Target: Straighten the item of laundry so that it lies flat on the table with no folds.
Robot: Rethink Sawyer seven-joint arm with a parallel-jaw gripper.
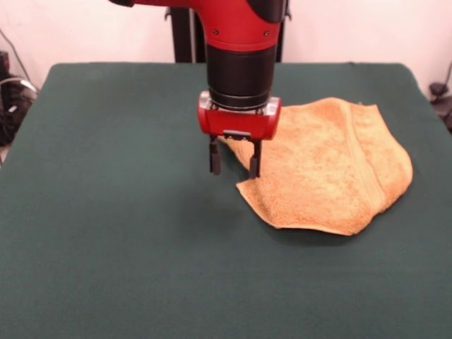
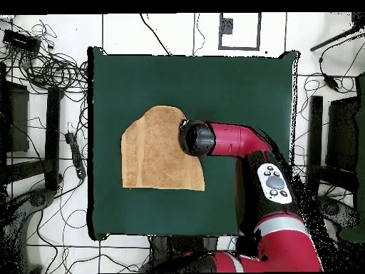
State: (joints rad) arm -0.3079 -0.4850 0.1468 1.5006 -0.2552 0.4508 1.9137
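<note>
The towel (image 1: pixel 328 166) lies rumpled on the worktop (image 1: pixel 106 233), one side folded over. The hand (image 1: pixel 235 161) hangs at its edge, fingers spread, one seemingly touching the cloth.

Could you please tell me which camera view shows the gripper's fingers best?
The front view: the gripper hangs open, with both dark fingers seen apart at the towel's edge. In the overhead view the arm's own wrist covers the fingers, so only its place over the towel's edge shows.
</note>
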